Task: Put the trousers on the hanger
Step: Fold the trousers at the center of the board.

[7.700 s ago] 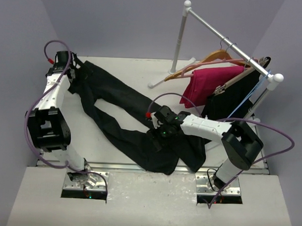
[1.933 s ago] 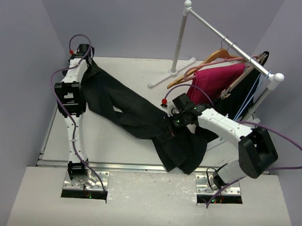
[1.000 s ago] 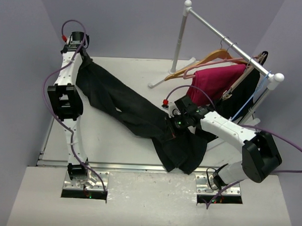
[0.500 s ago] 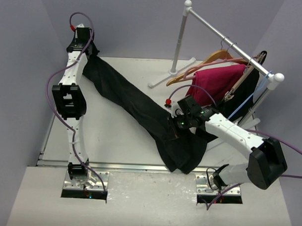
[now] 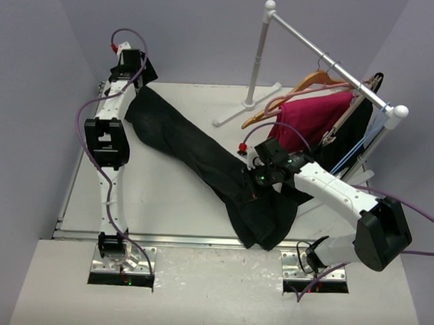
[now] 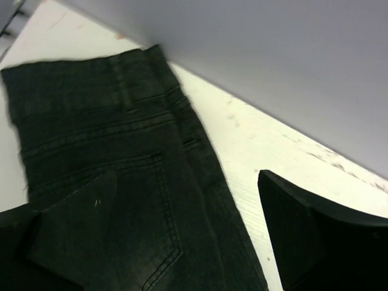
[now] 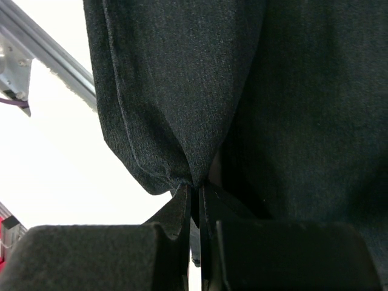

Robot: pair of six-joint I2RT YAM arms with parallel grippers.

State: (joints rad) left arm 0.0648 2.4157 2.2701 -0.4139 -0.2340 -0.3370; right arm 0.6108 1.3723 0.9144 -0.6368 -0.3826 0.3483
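The black trousers (image 5: 196,154) lie slantwise on the table, waist at the far left, legs bunched at the near right. My left gripper (image 5: 133,72) hangs open just behind the waist, holding nothing. In the left wrist view the waistband and a back pocket (image 6: 121,182) lie flat below the spread jaws of that gripper (image 6: 188,200). My right gripper (image 5: 255,187) is shut on a fold of the trouser legs (image 7: 182,121), pinched at the fingertips of the gripper (image 7: 195,189). The tan wooden hanger (image 5: 305,83) hangs on the rail at the far right, apart from both grippers.
A white clothes rack (image 5: 260,57) stands at the back right. On its rail hang a magenta-pink garment (image 5: 307,119) and a black garment (image 5: 350,135) clipped to a flat hanger. The back wall (image 6: 273,60) is close behind the left gripper. A metal strip (image 5: 186,240) edges the table's near side.
My left gripper has opened and let go of the waist, which now lies flat on the table. The left arm has shifted right along the back. The right gripper has closed on the trouser legs.
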